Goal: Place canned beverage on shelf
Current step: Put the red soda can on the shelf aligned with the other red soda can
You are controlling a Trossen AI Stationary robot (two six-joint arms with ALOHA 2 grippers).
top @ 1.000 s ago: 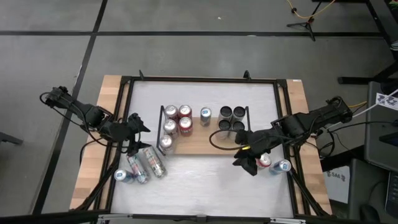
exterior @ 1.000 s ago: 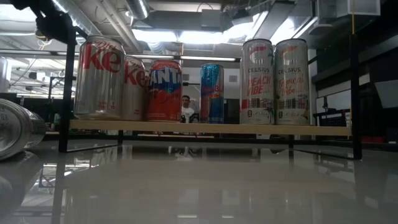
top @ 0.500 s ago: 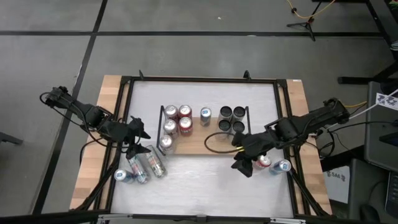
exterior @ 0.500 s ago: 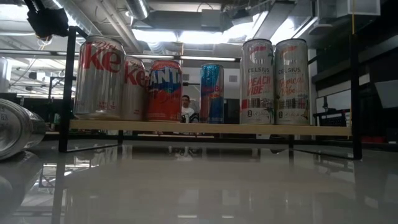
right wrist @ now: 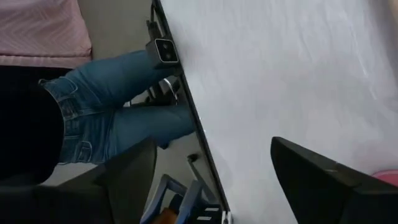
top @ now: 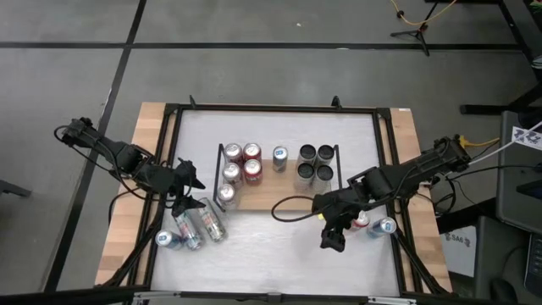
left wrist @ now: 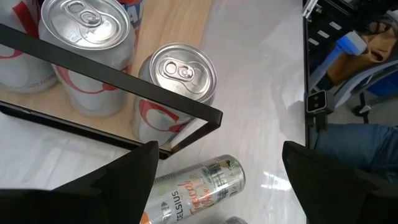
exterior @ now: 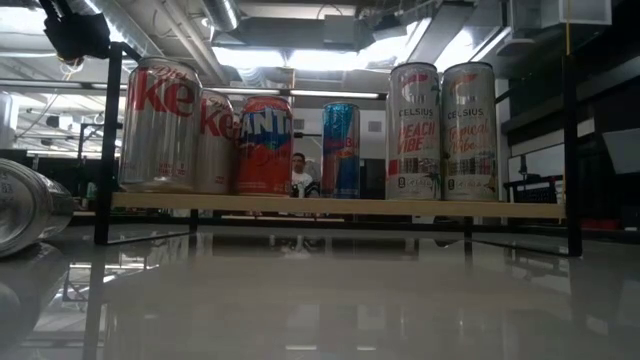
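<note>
In the high view the wooden shelf (top: 271, 193) sits at the middle of the white table (top: 279, 254), with upright cans on it: five at its left end, one blue can (top: 279, 158) in the middle, four Celsius cans (top: 315, 164) at right. The right gripper (top: 330, 239) is lower right of the shelf, fingers spread and empty, near a red-topped can (top: 362, 222). The left gripper (top: 188, 180) is at the left of the shelf, fingers released, above lying cans (top: 199, 224)
</note>
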